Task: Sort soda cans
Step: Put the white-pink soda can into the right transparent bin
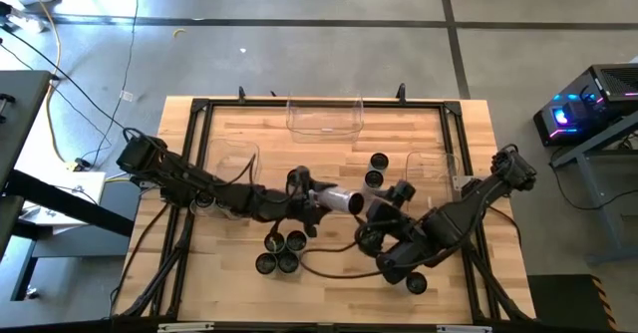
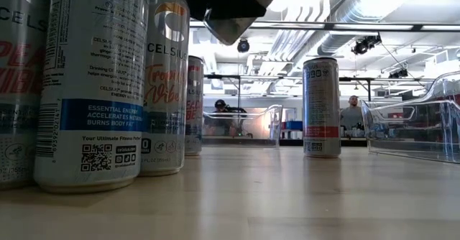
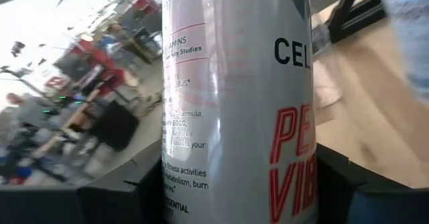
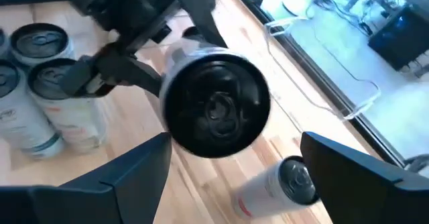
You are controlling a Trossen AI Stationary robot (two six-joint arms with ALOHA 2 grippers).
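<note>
Barely started, I judge: no bin (image 1: 325,116) holds a can that I can see. Left gripper (image 1: 317,199) has its fingers clamped on one can (image 1: 342,200), held sideways above mid-table (image 1: 329,154); right gripper (image 1: 384,213) faces its dark end, fingers spread. Others stand loose: cluster (image 1: 281,252) near front, a pair (image 1: 375,169) farther back. Silvery, tall, slim, Celsius-labelled.

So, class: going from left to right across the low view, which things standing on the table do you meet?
Cluster of Celsius cans → far clear bin → lone Celsius can → near clear bin.
</note>
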